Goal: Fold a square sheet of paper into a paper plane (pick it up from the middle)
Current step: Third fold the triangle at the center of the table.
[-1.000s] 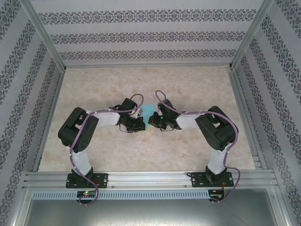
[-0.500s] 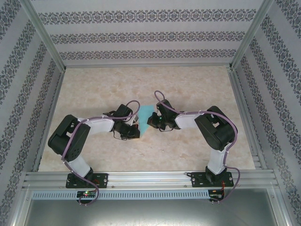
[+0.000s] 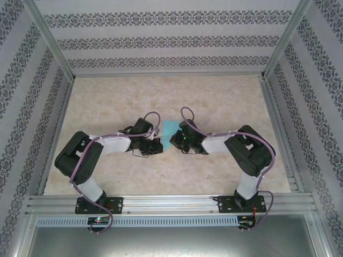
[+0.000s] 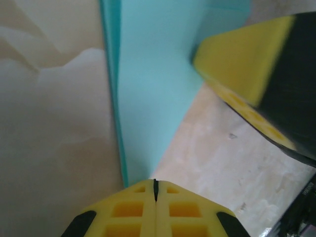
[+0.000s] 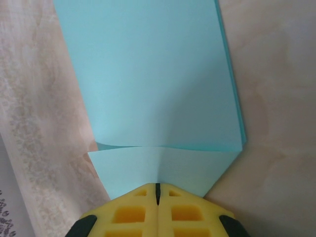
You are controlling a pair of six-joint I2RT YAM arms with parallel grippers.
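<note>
**A:** Overhead view first. Where do we locate the sheet of paper [image 3: 169, 127]?

**B:** We find it at mid-table [image 3: 214, 101], a turquoise patch between the two wrists. The left gripper [image 3: 155, 145] meets it from the left and the right gripper [image 3: 174, 141] from the right. Both arms reach inward, so the tools sit close together. From this height we cannot read how the fingers stand.

**A:** Left wrist view. What is the tool state?

**B:** We see the left gripper [image 4: 154, 183] clenched, its yellow pads pressed together with only a thin seam between them. The sheet of paper [image 4: 153, 84] narrows toward that seam and ends there, so we read it as pressed at its tip. Its left edge shows doubled layers. At upper right, a yellow finger [image 4: 237, 59] of the right gripper touches the sheet's far corner. The marbled table [image 4: 59, 123] lies on both sides.

**A:** Right wrist view?

**B:** We see the right gripper [image 5: 158, 186] likewise clenched, grasping the sheet of paper [image 5: 153, 84]. A short crease runs from the seam up to a horizontal fold line. Above that line the sheet spreads wide and flat, layered along its right edge. The table [image 5: 276, 98] shows to the right.
</note>
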